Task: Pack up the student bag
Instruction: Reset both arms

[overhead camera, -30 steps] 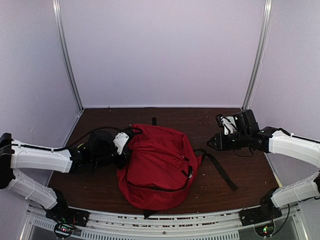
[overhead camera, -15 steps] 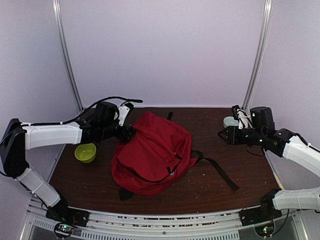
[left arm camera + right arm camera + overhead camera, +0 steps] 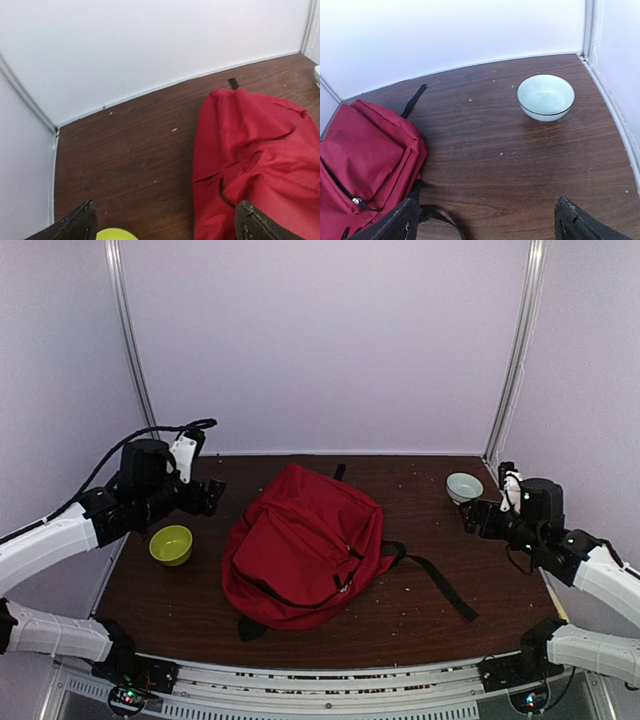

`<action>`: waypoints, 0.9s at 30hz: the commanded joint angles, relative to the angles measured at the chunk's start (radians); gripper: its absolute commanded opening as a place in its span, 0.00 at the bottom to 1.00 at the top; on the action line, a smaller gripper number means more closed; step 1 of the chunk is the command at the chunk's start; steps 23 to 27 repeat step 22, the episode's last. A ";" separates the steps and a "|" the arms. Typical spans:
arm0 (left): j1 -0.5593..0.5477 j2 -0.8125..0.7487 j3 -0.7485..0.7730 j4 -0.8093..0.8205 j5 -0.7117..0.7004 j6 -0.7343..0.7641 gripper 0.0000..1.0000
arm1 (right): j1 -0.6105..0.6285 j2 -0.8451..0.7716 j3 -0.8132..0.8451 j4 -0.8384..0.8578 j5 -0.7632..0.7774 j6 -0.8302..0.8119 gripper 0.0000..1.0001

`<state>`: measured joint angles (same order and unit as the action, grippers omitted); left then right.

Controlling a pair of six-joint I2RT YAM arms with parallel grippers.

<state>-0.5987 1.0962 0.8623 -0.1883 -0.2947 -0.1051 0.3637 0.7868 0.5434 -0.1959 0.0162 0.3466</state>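
- The bag [image 3: 305, 545] lies flat in the middle of the table [image 3: 420, 500], front side up, its top turned toward the back wall. Nothing touches it.
- Main risk, as I judge it: the cloth is limp, so a pinch may catch only one layer. The whole bag would then slide or fold, and the mouth would not open.
- It is soft red fabric, wrinkled and sunken. A dark zipper line curves across the front, with a black pull [image 3: 343, 583] near the right edge. I cannot tell whether the zipper is open or closed.
- A black strap [image 3: 440, 585] trails from the right side of the bag. An arm that reaches over it could snag it and drag the bag.
- The left gripper [image 3: 162, 227] hangs left of the bag, apart from it, with its jaws spread wide and holding nothing.
- The right gripper [image 3: 485, 225] is well to the right of the bag, also spread wide and empty.
- A green bowl [image 3: 171, 544] stands left of the bag and a pale bowl [image 3: 545, 97] stands far to its right. A dragged bag could push the green bowl.
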 commanded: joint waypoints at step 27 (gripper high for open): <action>0.315 -0.268 -0.380 -0.009 -0.138 -0.208 0.98 | -0.006 -0.052 -0.190 0.299 0.457 0.109 0.99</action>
